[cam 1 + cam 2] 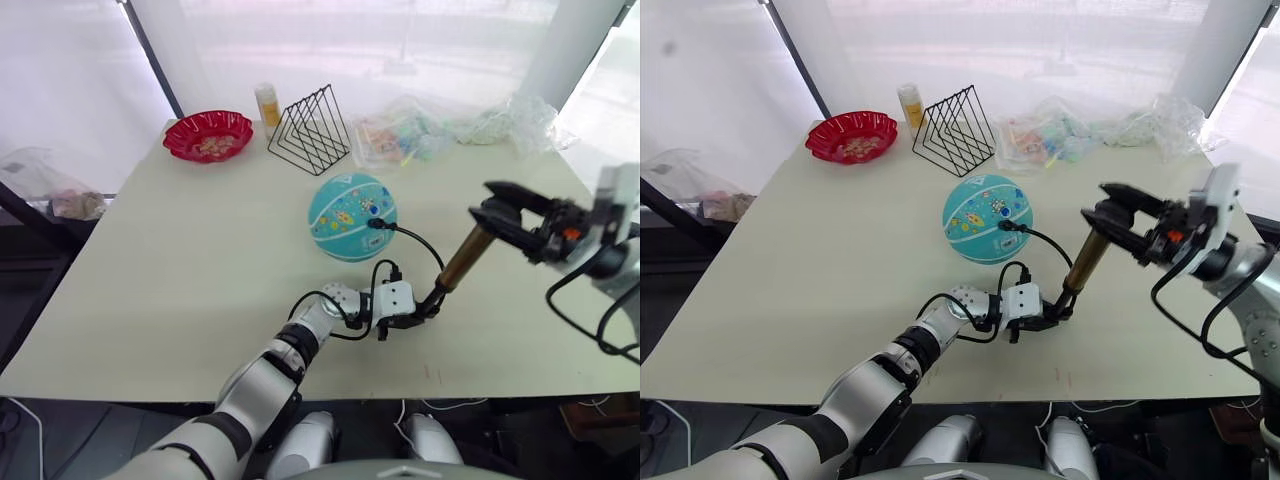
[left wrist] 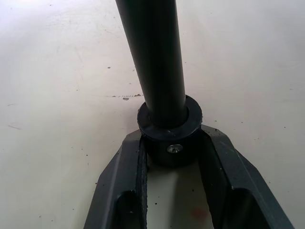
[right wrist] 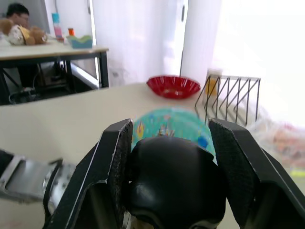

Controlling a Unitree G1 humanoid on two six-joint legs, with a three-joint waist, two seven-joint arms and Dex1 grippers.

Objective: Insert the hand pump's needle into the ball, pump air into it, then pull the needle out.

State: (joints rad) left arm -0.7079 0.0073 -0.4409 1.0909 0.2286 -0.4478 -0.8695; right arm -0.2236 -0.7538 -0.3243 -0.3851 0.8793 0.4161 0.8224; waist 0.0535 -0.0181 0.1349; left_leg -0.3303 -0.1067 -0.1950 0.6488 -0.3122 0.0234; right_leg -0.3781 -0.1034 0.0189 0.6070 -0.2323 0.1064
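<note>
Pump [image 1: 464,259] leans handle-up toward the right gripper [image 1: 497,213] clamping it, left gripper [image 1: 425,312] pinching its base.

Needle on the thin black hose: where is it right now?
The needle is stuck into the teal rubber ball at its right side, mid-table, in front of the black wire rack.

Cream table [image 1: 180,290] with ball [image 1: 351,216], red bowl [image 1: 208,135], wire rack [image 1: 311,131].
</note>
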